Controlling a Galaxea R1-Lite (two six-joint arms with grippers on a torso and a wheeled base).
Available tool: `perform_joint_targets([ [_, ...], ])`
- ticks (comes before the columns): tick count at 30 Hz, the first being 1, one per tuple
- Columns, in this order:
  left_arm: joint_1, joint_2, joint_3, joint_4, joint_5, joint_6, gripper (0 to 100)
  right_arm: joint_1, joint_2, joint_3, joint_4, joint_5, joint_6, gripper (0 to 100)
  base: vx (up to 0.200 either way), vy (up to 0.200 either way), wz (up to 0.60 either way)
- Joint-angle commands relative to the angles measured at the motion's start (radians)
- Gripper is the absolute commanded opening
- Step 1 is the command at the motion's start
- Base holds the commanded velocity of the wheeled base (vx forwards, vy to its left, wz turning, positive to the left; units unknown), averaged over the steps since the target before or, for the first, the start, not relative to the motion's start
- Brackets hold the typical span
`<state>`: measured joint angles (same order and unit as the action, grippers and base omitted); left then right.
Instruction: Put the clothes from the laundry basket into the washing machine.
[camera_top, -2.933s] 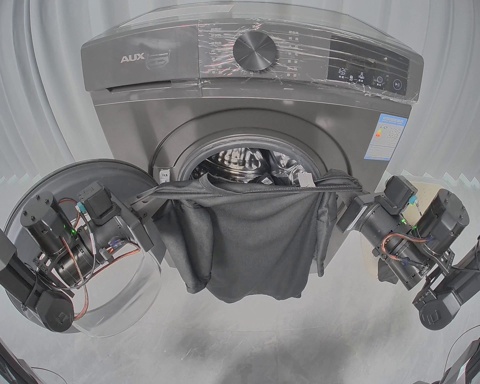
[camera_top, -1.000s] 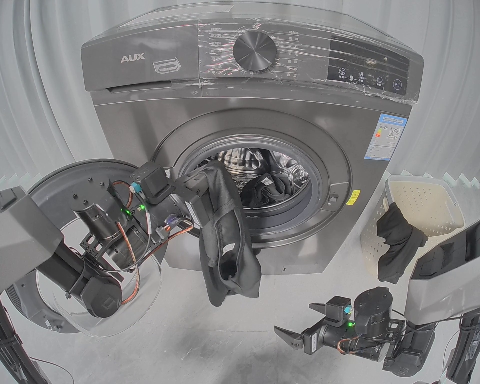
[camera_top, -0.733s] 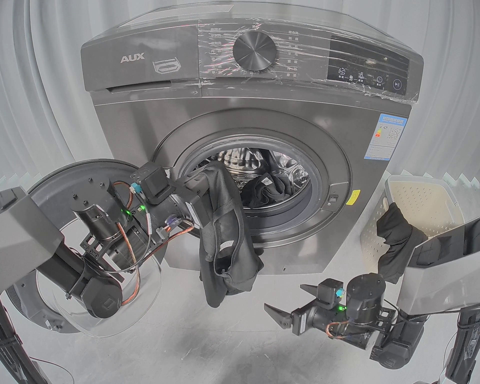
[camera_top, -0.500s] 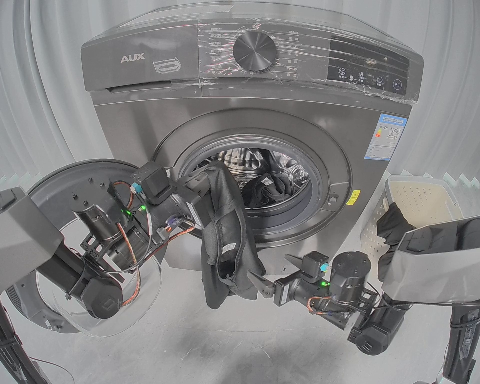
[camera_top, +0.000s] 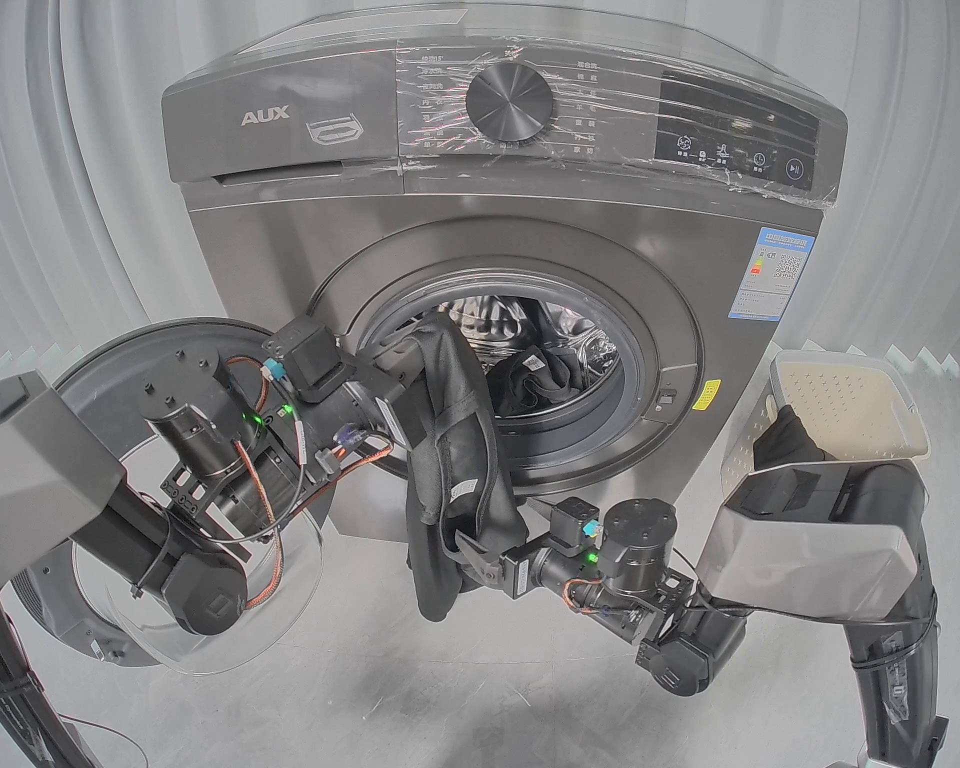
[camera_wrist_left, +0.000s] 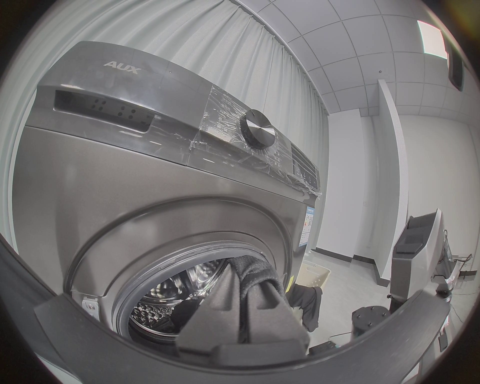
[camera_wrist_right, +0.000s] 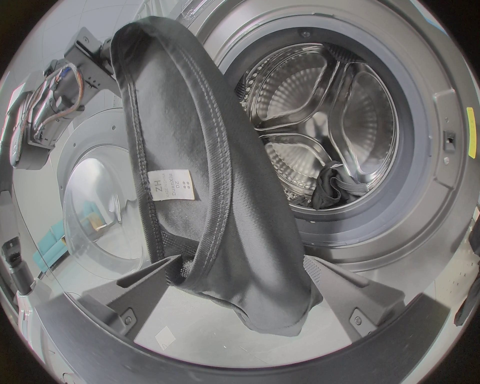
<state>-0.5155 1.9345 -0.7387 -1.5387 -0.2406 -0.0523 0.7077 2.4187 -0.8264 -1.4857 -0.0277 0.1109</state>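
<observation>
1. Pale curtains (camera_top: 70, 200) hung behind the washer (camera_top: 300, 250), which stood on a grey floor (camera_top: 350, 700) with its door (camera_top: 130, 345) swung wide to the left.
2. The left claw (camera_top: 398, 392) was clamped on the top of a dark garment (camera_top: 455, 440) at the left edge of the drum (camera_top: 480, 318) mouth. The cloth hung down the front outside, not yet in.
3. The right claw (camera_top: 470, 565) was spread open low down, one finger on either side of the garment's hanging end, not closed on it.
4. One dark piece (camera_top: 535, 375) lay in the drum, so that much looked done.
5. The basket (camera_top: 850, 395) stood at the right beside the washer. Another dark piece (camera_top: 785, 440) showed at its near edge, partly hidden by the right arm. I judged the job about midway: one piece in, one in hand, at least one left.
6. For writing, a silver logo (camera_top: 265, 116) sat on the top-left panel.
7. A white tag (camera_top: 462, 492) with small print was sewn inside the garment.
8. Fine print ringed the dial (camera_top: 509, 101) under plastic wrap.
9. A yellow sticker (camera_top: 706, 394) sat by the latch, and a blue-and-white sticker (camera_top: 770, 272) was stuck higher on the right.
</observation>
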Motion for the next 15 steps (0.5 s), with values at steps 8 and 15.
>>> perform_joint_targets([
  [8, -0.021, -0.006, -0.001, 0.002, 0.0, -0.001, 0, 0.023, 0.126, -0.198, 0.053, 0.0, -0.011, 100, 0.0, 0.0, 0.0],
  [15, -0.032, -0.008, 0.004, -0.001, 0.0, -0.001, 0, 0.021, 0.194, -0.323, 0.059, -0.014, -0.011, 100, 0.0, 0.0, 0.0],
])
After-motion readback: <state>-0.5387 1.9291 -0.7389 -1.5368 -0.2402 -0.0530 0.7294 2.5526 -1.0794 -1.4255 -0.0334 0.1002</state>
